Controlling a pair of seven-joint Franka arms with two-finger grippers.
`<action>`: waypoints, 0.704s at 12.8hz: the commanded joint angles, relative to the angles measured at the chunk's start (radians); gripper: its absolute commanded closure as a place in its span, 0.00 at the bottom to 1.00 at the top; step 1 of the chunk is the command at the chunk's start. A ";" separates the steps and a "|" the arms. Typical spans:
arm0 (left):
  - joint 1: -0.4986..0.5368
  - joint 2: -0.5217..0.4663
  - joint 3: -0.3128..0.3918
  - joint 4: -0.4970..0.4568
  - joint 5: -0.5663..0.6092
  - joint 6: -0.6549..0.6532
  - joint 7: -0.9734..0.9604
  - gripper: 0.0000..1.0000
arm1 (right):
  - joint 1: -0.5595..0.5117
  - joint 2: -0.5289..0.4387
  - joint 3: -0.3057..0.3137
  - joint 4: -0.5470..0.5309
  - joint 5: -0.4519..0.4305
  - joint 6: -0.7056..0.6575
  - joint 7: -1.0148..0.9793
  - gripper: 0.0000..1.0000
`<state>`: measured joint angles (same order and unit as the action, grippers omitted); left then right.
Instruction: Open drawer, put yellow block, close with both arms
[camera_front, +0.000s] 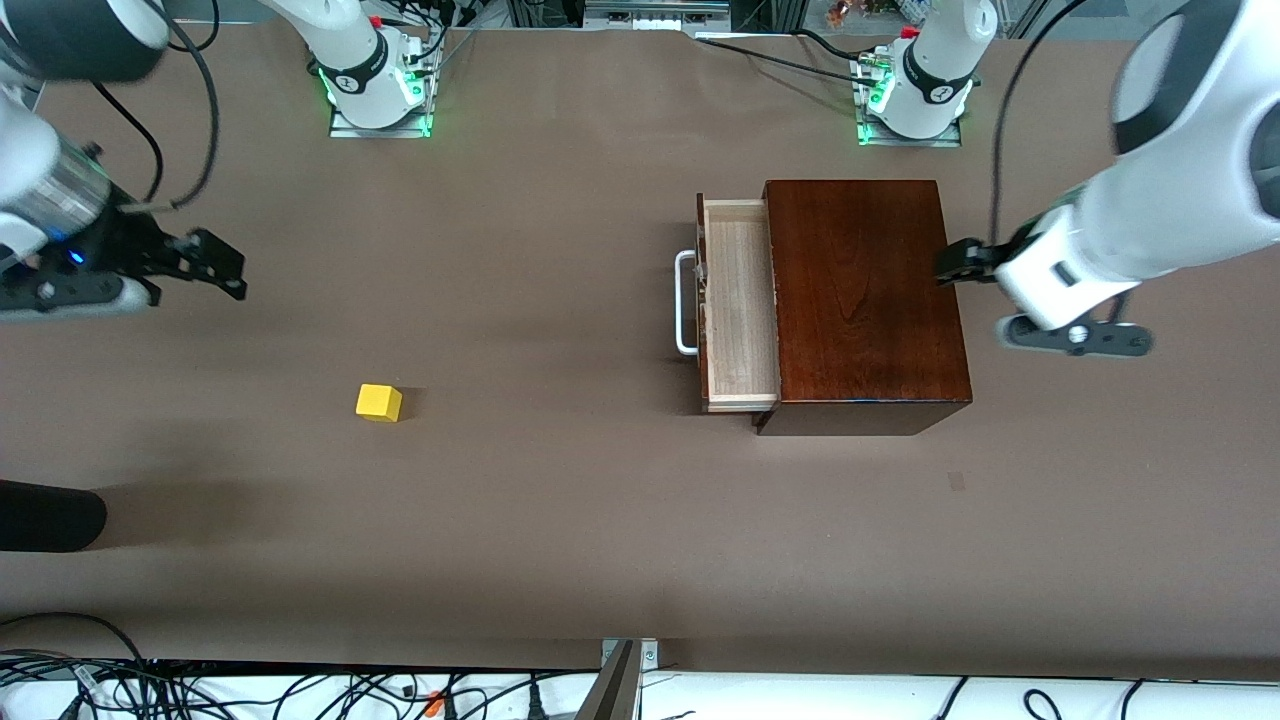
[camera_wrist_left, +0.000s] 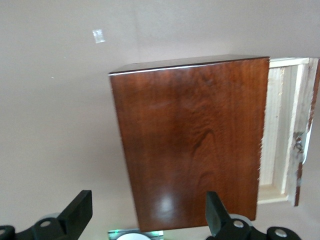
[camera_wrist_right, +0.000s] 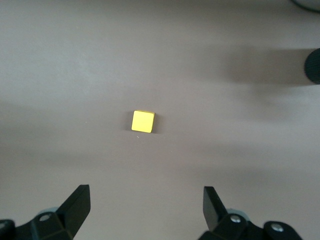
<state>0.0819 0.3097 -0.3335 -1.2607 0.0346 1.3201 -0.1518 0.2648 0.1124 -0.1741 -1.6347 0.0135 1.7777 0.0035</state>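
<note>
Left hand (camera_front: 960, 262): up in the air just beside the box's end that faces the left arm's end of the counter; fingers (camera_wrist_left: 80, 212) spread wide, holding nothing.
Right hand (camera_front: 215, 265): up over bare counter toward the right arm's end; fingers (camera_wrist_right: 77, 207) spread wide, holding nothing.
Yellow block (camera_front: 379, 402): alone on the counter, well apart from the box; it lies nearer the front camera than the spot under the right hand, and in the right wrist view (camera_wrist_right: 143, 121) it sits ahead of the open fingers, roughly centred between them, not touched.
Drawer (camera_front: 740, 305): pulled part way out of the box on the side away from the left hand; the pale wood tray shows bare inside.
Handle (camera_front: 685, 303): white bar on the drawer front, facing the right arm's end of the counter, no hand on it.
Box (camera_front: 860, 295): glossy dark red-brown wood, standing on the counter directly ahead of the left hand, which in the left wrist view looks down on its top (camera_wrist_left: 192, 140).
Counter (camera_front: 560, 500): brown surface carrying the box and the block.
</note>
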 joint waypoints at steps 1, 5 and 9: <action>-0.014 -0.113 0.147 -0.130 -0.050 0.008 0.174 0.00 | -0.001 0.074 0.005 0.029 -0.015 0.014 -0.005 0.00; -0.102 -0.350 0.295 -0.466 -0.070 0.304 0.261 0.00 | 0.010 0.248 0.010 0.020 -0.001 0.083 -0.005 0.00; -0.109 -0.338 0.294 -0.447 -0.068 0.298 0.224 0.00 | 0.051 0.328 0.012 -0.126 0.016 0.355 0.082 0.00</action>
<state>-0.0184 -0.0274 -0.0524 -1.7008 -0.0259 1.6081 0.0807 0.3072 0.4467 -0.1622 -1.6792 0.0192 2.0294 0.0436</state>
